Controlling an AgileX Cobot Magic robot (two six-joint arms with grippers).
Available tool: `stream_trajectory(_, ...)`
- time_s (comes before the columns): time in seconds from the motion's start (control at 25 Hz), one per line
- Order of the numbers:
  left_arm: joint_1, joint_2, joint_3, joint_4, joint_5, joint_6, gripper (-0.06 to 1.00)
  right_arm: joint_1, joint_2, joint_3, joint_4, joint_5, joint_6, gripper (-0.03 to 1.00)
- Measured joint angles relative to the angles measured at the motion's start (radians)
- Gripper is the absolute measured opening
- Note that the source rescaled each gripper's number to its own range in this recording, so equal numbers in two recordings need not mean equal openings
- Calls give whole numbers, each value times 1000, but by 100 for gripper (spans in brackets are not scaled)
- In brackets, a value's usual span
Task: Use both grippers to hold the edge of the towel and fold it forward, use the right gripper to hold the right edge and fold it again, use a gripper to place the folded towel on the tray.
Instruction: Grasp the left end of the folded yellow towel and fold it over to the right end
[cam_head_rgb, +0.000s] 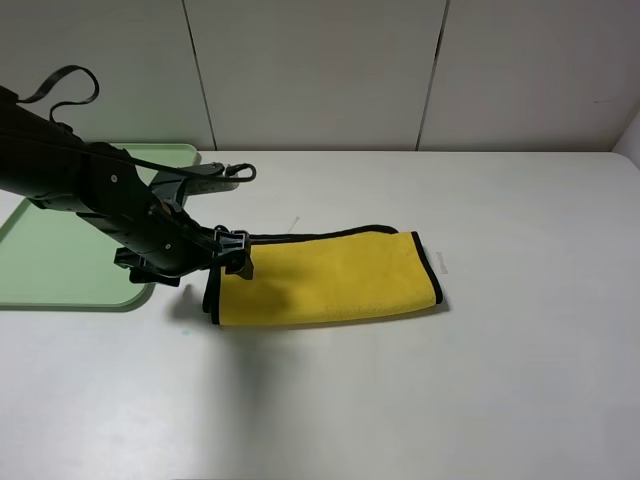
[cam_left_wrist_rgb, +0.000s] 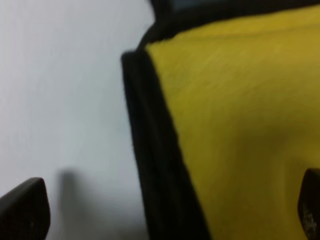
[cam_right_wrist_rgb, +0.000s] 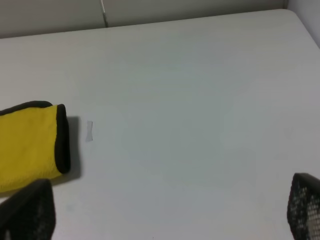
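The yellow towel (cam_head_rgb: 330, 275) lies folded into a long rectangle on the white table, its black-trimmed edge (cam_head_rgb: 212, 295) at its left end. My left gripper (cam_head_rgb: 232, 257) hangs just over that left end. In the left wrist view the towel (cam_left_wrist_rgb: 240, 115) fills the right part of the frame, and the left gripper (cam_left_wrist_rgb: 167, 212) is open with its fingertips (cam_left_wrist_rgb: 25, 210) standing either side of the black edge (cam_left_wrist_rgb: 155, 165). My right gripper (cam_right_wrist_rgb: 165, 210) is open and empty, away from the towel's right end (cam_right_wrist_rgb: 27, 145); its arm is out of the exterior high view. The mint-green tray (cam_head_rgb: 50, 250) sits at the far left.
The left arm (cam_head_rgb: 90, 190) and its cables reach across the tray's right part. A small white mark (cam_right_wrist_rgb: 89, 131) lies on the table just beyond the towel's right end. A panelled wall (cam_head_rgb: 320, 70) stands behind the table.
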Motion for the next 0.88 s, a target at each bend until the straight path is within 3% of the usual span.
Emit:
stream_trajectory(0.64, 0, 70, -11, 4, -72, 3, 99, 0, 0, 0, 0, 0, 0, 100)
stream_trajectory(0.88, 0, 70, -11, 6, -74, 4, 91, 0, 0, 0, -1, 0, 0, 100)
